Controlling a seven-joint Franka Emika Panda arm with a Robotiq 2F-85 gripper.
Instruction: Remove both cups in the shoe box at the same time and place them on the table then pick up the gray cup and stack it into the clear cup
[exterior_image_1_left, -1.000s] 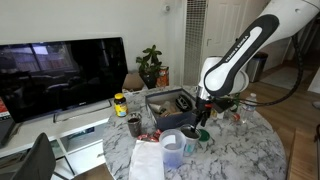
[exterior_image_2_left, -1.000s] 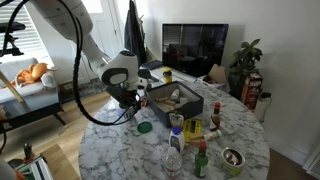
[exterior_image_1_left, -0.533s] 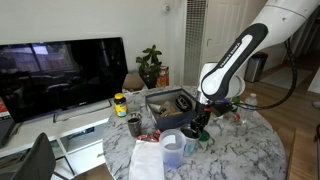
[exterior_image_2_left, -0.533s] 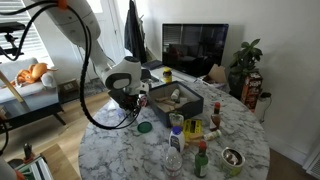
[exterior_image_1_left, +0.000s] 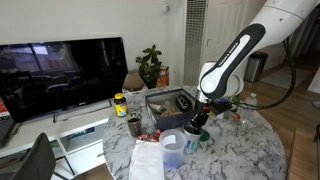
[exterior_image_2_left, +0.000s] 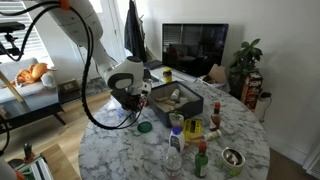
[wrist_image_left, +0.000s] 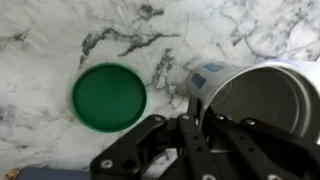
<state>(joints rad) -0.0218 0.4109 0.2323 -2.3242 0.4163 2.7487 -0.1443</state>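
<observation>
in the wrist view the jaws are clenched on the rim of the gray cup (wrist_image_left: 255, 95). its open mouth faces the camera above the marble bench (wrist_image_left: 60, 40), and a blue label shows on its wall. a round green lid (wrist_image_left: 108, 96) lies flat on the bench just beside the cup, not touching it. in an exterior view the arm (exterior_image_1_left: 235, 55) reaches down in front of the shoe box (exterior_image_1_left: 165, 118). the clear cup (exterior_image_1_left: 172, 147) stands upright on the bench near the jaws, beside a white paper sheet (exterior_image_1_left: 147, 162). a dark tumbler (exterior_image_1_left: 133, 126) stands near the box.
</observation>
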